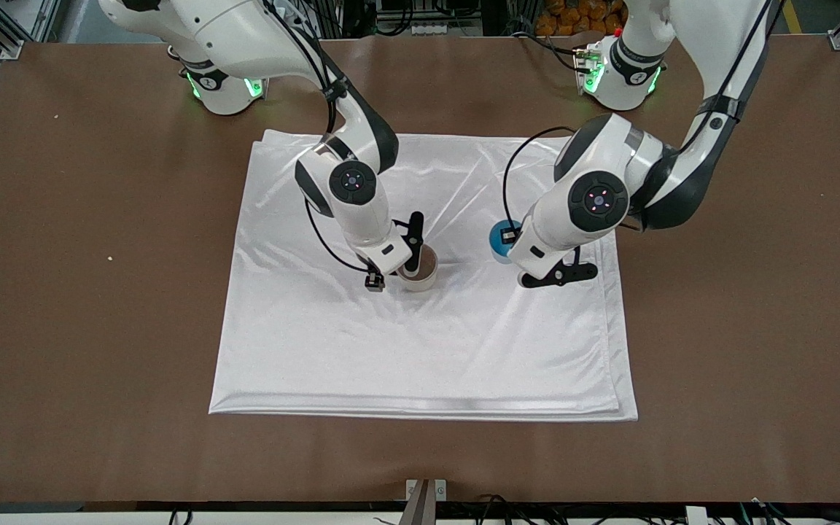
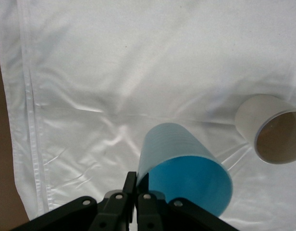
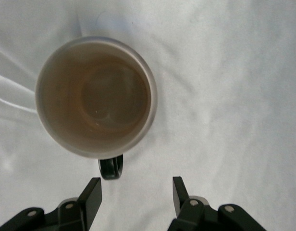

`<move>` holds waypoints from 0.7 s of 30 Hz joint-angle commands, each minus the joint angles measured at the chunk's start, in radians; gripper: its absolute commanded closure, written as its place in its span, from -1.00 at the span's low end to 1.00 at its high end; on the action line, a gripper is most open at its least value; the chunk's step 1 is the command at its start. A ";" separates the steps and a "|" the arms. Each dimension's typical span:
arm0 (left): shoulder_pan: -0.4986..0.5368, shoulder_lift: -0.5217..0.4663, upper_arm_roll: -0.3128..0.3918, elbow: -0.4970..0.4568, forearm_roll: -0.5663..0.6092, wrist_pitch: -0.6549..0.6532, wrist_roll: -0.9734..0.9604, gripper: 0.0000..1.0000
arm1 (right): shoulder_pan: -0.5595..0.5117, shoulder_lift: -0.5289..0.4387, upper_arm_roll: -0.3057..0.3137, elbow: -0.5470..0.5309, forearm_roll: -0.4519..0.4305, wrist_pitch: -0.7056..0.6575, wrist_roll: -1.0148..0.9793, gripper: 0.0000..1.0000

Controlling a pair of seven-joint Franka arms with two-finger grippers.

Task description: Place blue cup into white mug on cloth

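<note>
Standing on the cloth [image 1: 427,343], the white mug [image 1: 420,275] sat upright near the middle, mouth up, its small dark handle [image 3: 111,168] turned toward the right end effector [image 1: 397,257]. That end effector hung just over the mug, fingers spread with nothing between them; in the right wrist view the handle lay just short of the gap between the two pads, not touching either.

The blue cup [image 2: 186,166] was toward the left arm's end of the cloth, well apart from the mug. The left end effector [image 2: 135,195] was pressed together on the cup's wall at the rim, one finger inside and one outside by the look of it. The cup appeared tilted in the left wrist view, mouth angled toward the camera; whether its base was off the cloth could not be told. In the front view only a sliver of the cup [image 1: 500,240] showed beside the left wrist.

Judgement: cup looked thin-walled and light, probably plastic, smooth and a bit slippery; a rim pinch should hold but let it swing. Mug seemed heavier, rigid, likely ceramic, so chippable if the cup were dropped hard. Cloth was soft and shiny, so the mug could slide if nudged. Brown counter [image 1: 99,328] lay bare around the cloth.
</note>
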 commanded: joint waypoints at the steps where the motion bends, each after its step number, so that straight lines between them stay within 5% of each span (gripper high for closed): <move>1: -0.032 0.021 0.002 0.028 -0.020 0.011 -0.052 1.00 | -0.020 -0.082 -0.013 -0.015 -0.014 -0.093 0.007 -0.46; 8: -0.064 0.029 0.002 0.043 -0.021 0.026 -0.084 1.00 | -0.046 -0.162 -0.032 -0.019 -0.014 -0.168 0.011 -0.57; 14: -0.099 0.041 0.002 0.054 -0.026 0.080 -0.139 1.00 | -0.057 -0.225 -0.070 -0.021 -0.014 -0.216 0.008 -1.00; 21: -0.150 0.084 0.002 0.098 -0.024 0.104 -0.182 1.00 | -0.065 -0.309 -0.144 -0.018 -0.014 -0.302 -0.059 -1.00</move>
